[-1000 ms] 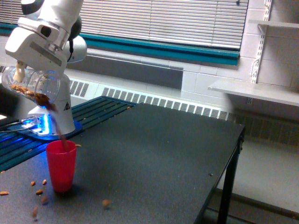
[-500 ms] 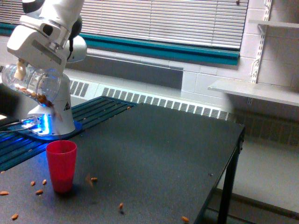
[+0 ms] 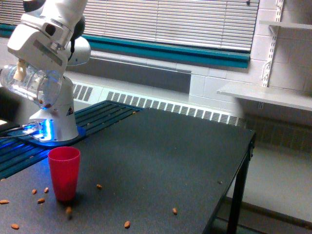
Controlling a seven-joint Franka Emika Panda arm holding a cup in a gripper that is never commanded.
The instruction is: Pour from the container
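Dark speckled table top [image 3: 161,151] on black legs carries everything; nothing readable anywhere, only a small warning-triangle sticker on the white robot arm's base [image 3: 53,122] at the table's back-left edge. White arm's gripper [image 3: 30,73] is clamped on the clear plastic cylindrical jar [image 3: 30,85], held tilted on its side, mouth angled down, above and behind the opaque red plastic cup [image 3: 64,173].

Change: a second ago a brown stream ran from the jar mouth into the cup; half a second ago only a trickle; now no stream, and the jar looks nearly empty, one or two nuts left near the mouth. Scattered brown nuts [image 3: 99,186] on the table have multiplied and spread toward the front edge, around the cup and to the exterior view's right of it.

Judgement: pour essentially finished, with notable spill. Cup contents not visible.
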